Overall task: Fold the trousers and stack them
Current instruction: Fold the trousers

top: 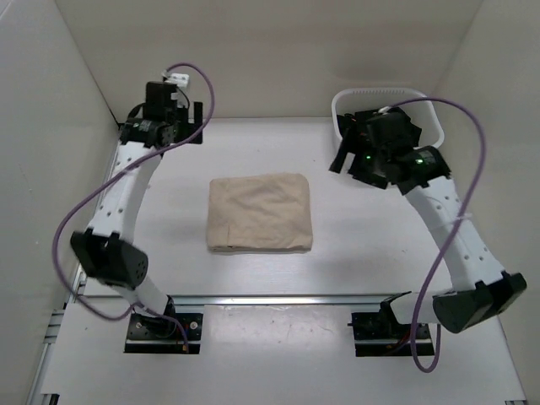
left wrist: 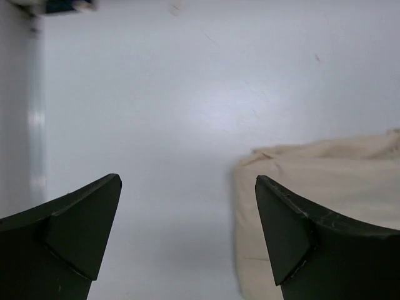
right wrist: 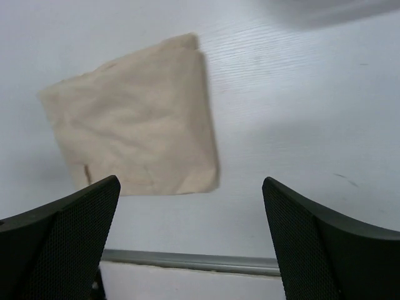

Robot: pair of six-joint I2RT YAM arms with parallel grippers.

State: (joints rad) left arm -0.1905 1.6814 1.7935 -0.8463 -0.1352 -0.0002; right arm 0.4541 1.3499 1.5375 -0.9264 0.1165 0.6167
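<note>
Closest to the lens in each wrist view are the black fingers, and on both arms they're spread wide with nothing between them: the left gripper [left wrist: 187,180] is over bare white table [left wrist: 162,94], and the right gripper [right wrist: 190,181] is looking down at tabletop too, so neither has hold of anything. The trousers [top: 259,213] are folded into a compact tan bundle lying flat about mid-table, between the two arms and touching neither. It's a slightly wide rectangle, so the long axis runs left to right across the table, edges roughly square to the metal rail [top: 278,299] along the near side. The near edge looks thicker, like stacked layers, but honestly I can't tell from these shots which end the waistband is on. From above, the left gripper is up by the far left corner, well apart from the bundle, and the right one is raised near the far right, just in front of a white basket [top: 388,91]. In the left wrist view one corner of the cloth shows beside the right-hand finger.
</note>
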